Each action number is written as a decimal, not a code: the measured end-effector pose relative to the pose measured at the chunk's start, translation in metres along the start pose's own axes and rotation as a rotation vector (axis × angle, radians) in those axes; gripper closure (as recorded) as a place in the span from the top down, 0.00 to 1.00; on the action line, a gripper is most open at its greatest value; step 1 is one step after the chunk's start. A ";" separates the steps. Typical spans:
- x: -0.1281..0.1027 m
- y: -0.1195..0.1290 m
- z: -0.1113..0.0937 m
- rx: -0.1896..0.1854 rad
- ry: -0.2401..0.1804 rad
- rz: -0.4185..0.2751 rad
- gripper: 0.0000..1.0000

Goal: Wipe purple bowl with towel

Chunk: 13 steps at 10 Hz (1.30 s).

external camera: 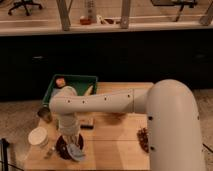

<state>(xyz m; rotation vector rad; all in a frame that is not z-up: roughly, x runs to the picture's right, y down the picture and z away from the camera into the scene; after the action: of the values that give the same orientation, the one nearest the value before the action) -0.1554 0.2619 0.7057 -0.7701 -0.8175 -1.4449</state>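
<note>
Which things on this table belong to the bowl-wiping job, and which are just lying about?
Belongs to the job:
- purple bowl, near the table's front left
- towel, held in the gripper over the bowl
- gripper, down over the bowl

Just lying about:
- green tray holding an orange item
- white round container
- small cup
- dark block
- dark pile at the right

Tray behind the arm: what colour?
The tray is green, camera view. The tool hangs over the bowl.

Gripper (70,144) down over purple bowl (61,149), front-left of table (112,150). White round container (38,136) just left of bowl; small dark block (87,123) behind-right. Arm (100,102) spans mid-table. Bare wood between bowl and brown clump (143,139).
</note>
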 end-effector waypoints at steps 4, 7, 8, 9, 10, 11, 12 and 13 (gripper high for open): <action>0.025 0.003 -0.010 -0.011 0.017 0.023 0.00; 0.031 -0.024 -0.007 -0.023 0.004 -0.040 0.00; 0.030 -0.031 -0.006 -0.026 0.000 -0.058 0.00; 0.025 -0.043 -0.001 -0.039 -0.008 -0.093 0.00; 0.019 -0.047 0.002 -0.046 -0.013 -0.115 0.00; 0.012 -0.050 0.005 -0.052 -0.019 -0.133 0.00; 0.003 -0.054 0.009 -0.059 -0.027 -0.149 0.00; -0.005 -0.051 0.012 -0.064 -0.035 -0.152 0.00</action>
<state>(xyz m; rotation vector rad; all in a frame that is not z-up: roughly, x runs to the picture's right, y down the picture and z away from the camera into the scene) -0.2067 0.2753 0.7062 -0.7976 -0.8750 -1.6033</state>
